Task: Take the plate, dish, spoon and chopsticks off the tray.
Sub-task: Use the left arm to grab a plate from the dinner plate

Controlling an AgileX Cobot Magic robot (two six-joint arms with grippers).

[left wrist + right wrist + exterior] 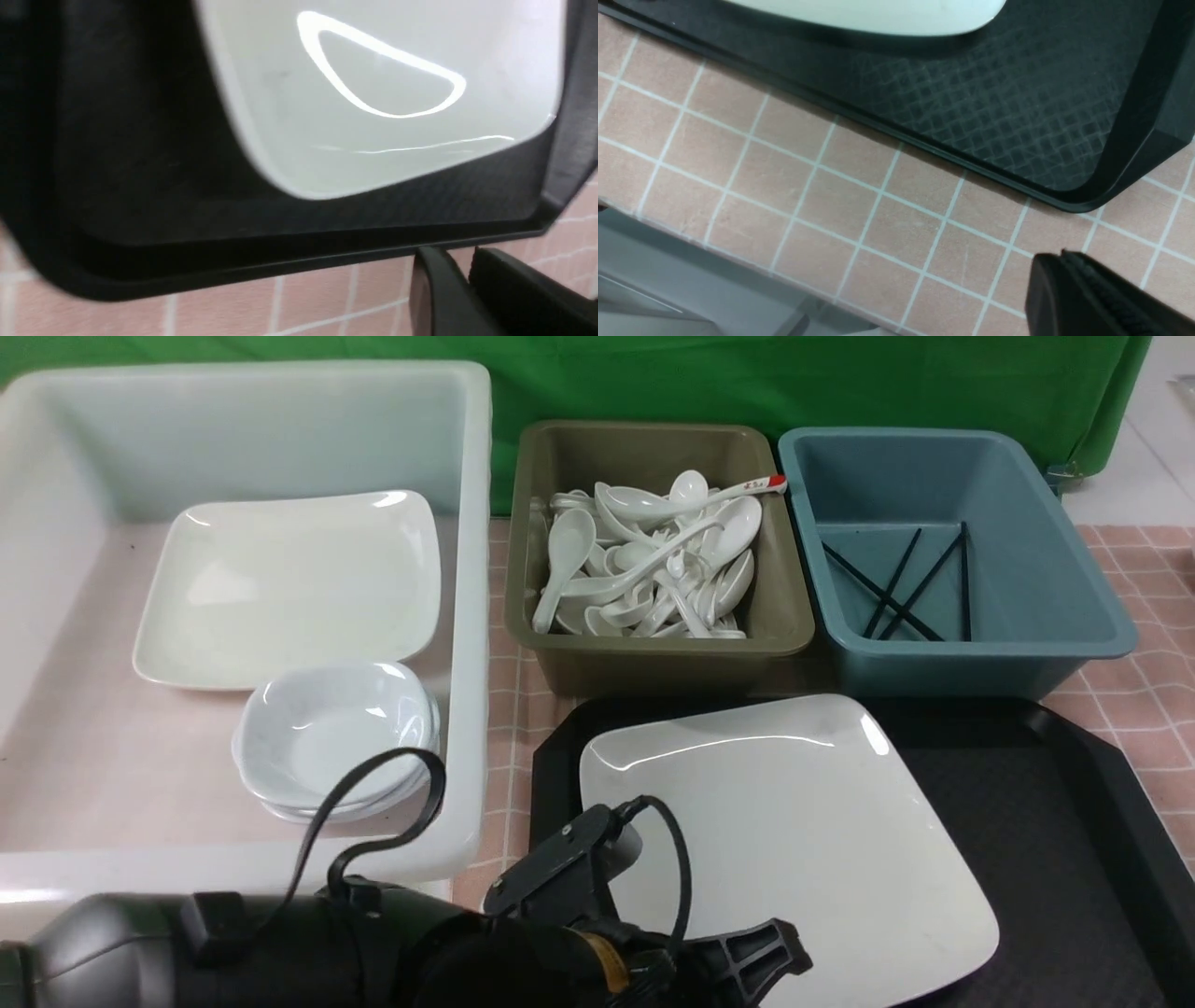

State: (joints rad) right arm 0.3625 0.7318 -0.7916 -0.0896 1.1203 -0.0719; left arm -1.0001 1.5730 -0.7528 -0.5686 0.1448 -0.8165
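A white square plate [784, 840] lies on the black tray [1046, 821], the only thing I see on it. My left gripper [780, 957] hangs over the table just off the tray, empty. In the left wrist view the left gripper [460, 254] has its jaws a narrow gap apart, over the table just off the tray's rim [280, 266], with the plate [373, 93] beyond. My right gripper [1059, 256] is shut and empty over the table, beside a corner of the tray [994, 102]; the plate's edge [878, 14] shows there. The right gripper is out of the front view.
A white bin [471, 616] at the left holds another square plate [289, 588] and stacked small dishes [336, 737]. An olive bin [653, 658] holds several white spoons [653, 569]. A blue bin [1074, 616] holds black chopsticks [896, 583]. A green backdrop stands behind.
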